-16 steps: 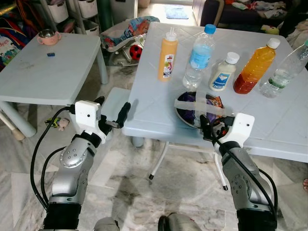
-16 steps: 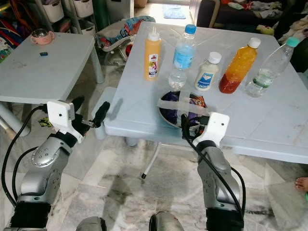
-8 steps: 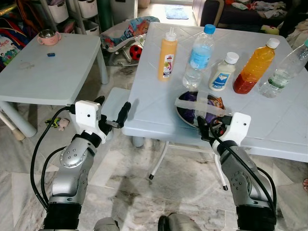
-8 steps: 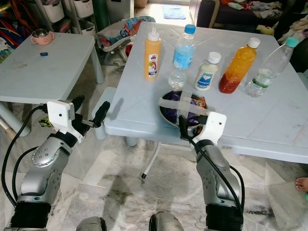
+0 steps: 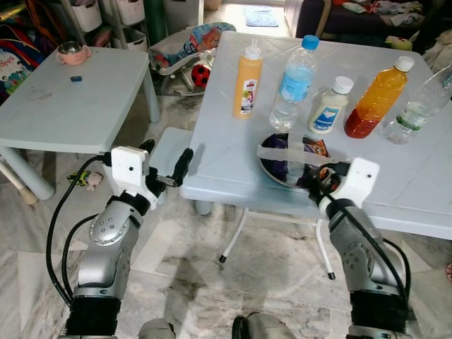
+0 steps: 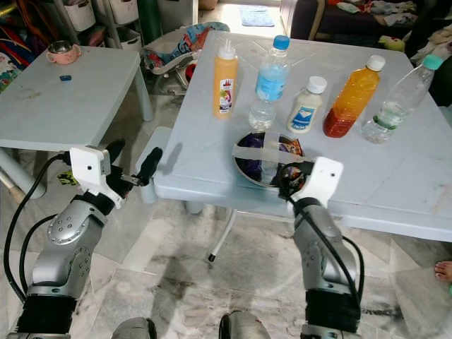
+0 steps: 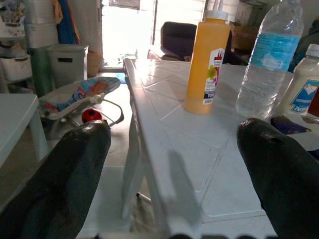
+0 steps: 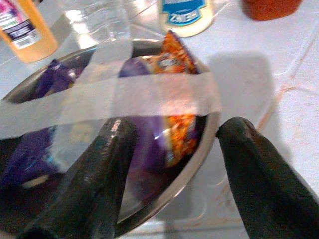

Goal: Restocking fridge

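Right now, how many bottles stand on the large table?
5, in a row: sauce bottle leftmost, water bottle, mayonnaise bottle, orange-drink bottle, clear bottle rightmost.

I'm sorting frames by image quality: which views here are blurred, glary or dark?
Right wrist view: soft and slightly blurred, the bowl and its tape smeared, glare on the water bottle. Left wrist view: doorway blown out white, the left claw fingers dark, the orange bottle sharp. Eye views: evenly lit and sharp; the right claw is at the bowl's rim.
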Tool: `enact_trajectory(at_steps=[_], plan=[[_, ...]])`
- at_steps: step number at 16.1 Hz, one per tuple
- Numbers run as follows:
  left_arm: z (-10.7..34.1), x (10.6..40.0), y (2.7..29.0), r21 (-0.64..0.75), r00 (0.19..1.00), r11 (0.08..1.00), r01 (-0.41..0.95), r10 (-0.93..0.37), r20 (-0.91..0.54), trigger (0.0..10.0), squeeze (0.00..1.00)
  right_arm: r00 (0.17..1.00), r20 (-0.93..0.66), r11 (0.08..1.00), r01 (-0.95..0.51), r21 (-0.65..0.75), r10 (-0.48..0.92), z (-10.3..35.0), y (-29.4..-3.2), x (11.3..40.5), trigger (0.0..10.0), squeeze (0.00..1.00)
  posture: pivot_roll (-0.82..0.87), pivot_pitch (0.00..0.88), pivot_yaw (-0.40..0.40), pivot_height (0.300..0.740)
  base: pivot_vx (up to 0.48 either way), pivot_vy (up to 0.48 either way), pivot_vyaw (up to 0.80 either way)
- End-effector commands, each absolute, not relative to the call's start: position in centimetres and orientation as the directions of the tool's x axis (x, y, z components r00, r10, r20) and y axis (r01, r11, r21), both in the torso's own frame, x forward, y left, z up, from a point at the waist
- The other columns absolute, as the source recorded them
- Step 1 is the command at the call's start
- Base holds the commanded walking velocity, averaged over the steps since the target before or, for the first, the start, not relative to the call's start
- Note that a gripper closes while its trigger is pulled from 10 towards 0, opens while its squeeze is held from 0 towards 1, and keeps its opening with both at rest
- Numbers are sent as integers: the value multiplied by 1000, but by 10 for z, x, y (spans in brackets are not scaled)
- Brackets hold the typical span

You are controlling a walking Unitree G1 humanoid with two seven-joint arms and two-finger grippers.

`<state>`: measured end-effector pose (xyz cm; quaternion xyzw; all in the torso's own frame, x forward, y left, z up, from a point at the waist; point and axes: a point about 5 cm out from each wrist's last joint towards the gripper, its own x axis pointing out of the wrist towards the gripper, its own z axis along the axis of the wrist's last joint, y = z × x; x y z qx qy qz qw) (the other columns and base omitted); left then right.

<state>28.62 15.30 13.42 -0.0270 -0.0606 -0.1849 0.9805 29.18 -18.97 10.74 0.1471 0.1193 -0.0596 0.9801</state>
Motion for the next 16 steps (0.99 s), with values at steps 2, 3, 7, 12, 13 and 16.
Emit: enact_trajectory(at_steps=[2,3,7,12,13,16], plan=[[136,287,151,-25,922,929,370,-364,132,10000,0,961,-247,947,191,259,-126,110,-198,293,4588,0,-79,82,-41,740,0,0,0],[136,288,150,-25,922,929,370,-364,133,10000,0,957,-254,945,207,252,-142,110,-200,293,7255,0,-82,83,-39,740,0,0,0],[136,289,148,-25,920,927,374,-368,133,10000,0,950,-276,946,213,244,-143,105,-200,290,10000,0,-83,82,-38,740,0,0,0],[136,290,145,-26,919,925,379,-372,134,10000,0,933,-304,942,262,208,-193,102,-216,293,10000,0,-83,84,-31,740,0,0,0],[137,290,145,-26,918,924,381,-374,135,10000,0,928,-304,942,280,185,-216,102,-223,294,10000,0,-83,84,-30,740,0,0,0],[137,291,144,-26,917,924,382,-375,136,10000,0,925,-273,937,314,154,-265,109,-238,297,10000,0,-82,85,-25,740,0,0,0]])
